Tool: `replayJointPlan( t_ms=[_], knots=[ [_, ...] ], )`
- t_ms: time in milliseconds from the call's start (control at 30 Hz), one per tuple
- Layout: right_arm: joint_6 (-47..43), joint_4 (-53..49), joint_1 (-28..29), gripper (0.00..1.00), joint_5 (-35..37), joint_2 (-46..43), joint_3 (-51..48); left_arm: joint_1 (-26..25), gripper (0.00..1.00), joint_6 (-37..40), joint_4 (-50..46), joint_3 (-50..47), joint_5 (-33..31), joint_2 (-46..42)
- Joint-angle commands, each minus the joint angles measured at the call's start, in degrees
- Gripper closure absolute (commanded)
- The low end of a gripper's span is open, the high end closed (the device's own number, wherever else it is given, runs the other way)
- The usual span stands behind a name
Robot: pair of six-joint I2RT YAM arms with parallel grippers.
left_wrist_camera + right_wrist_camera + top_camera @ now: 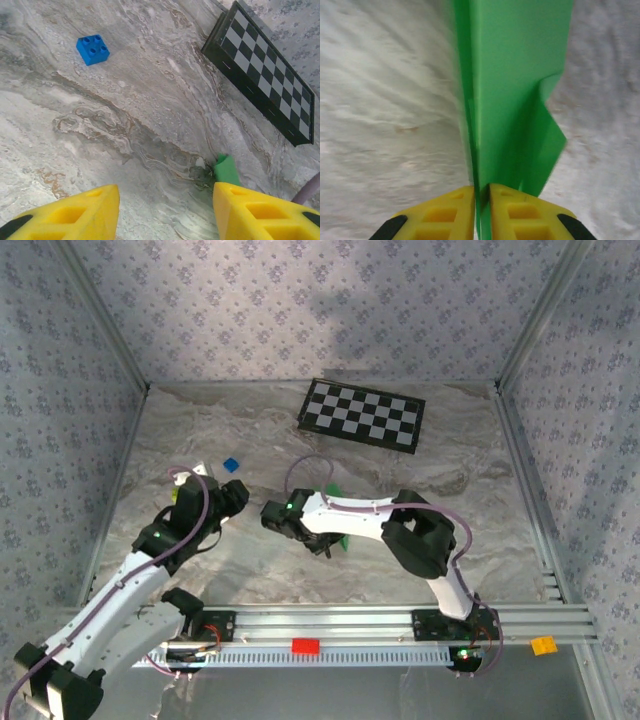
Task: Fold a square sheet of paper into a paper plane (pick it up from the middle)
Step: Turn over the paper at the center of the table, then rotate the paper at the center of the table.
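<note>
At the middle of the marbled grey desk, pinching the folded bright green paper plane along its fold in the almost-closed right hand, with the left hand half spread, empty, above bare desk, apart from the small blue plastic block.

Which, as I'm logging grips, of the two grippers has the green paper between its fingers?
The right gripper: it pinches the paper along a folded edge. The left gripper stands open, holding nothing.
</note>
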Motion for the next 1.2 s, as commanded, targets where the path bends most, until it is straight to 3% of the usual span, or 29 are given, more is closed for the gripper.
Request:
replayJointPlan(
  t_ms=[0,67,233,400,533,767,900,1167],
  knots=[
    [-2.64,7.20,-1.42,0.75,-9.57,-3.98,-0.46,0.59,0.48,0.36,-2.34,2.31,-2.13,-2.40],
    [-3.43,13.72,-2.68,0.68,-15.01,-8.49,-4.11,0.78,0.48,0.44,-2.45,2.06,-2.40,-3.34],
    [-2.20,27.97,-7.73,0.64,-24.06,-22.19,-16.74,1.26,0.48,1.10,-2.05,2.03,-1.57,-2.98],
    [0.30,42.97,-19.81,0.77,-38.38,-32.33,-34.81,1.44,0.49,2.00,1.82,1.82,4.59,1.16],
    [1.54,51.80,-27.27,0.83,-49.93,-32.53,-41.49,1.42,0.53,1.96,5.24,2.11,10.85,6.87],
    [1.80,53.97,-28.68,0.85,-54.97,-24.31,-40.75,1.43,0.56,0.90,9.20,3.20,20.13,16.64],
    [4.29,54.82,-28.07,0.86,-53.55,-20.45,-40.91,1.41,0.59,0.64,10.00,4.76,24.68,21.86],
    [19.38,58.94,-25.27,0.86,-47.24,-19.73,-44.82,1.20,0.67,-2.00,16.72,4.43,31.71,28.57]
  ],
)
